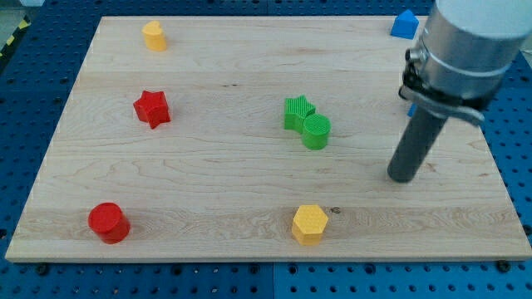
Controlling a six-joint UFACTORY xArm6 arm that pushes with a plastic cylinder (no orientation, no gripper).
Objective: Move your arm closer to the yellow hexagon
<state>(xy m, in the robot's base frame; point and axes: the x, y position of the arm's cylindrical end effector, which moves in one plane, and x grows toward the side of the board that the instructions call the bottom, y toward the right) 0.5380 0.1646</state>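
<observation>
Grey cylindrical arm (470,37), black collar, dark rod.

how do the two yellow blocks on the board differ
The yellow hexagon block sits near the view's bottom edge, right of centre; the other yellow block sits near the top left corner. The hexagon shows a flat six-sided top; the other's shape is hard to make out. My tip is far closer to the hexagon. Both are yellow and stand alone.

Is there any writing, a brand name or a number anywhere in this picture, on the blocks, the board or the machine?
None: no text shows on the wooden board, on the blocks such as the yellow hexagon, or on the arm above my tip.
</observation>
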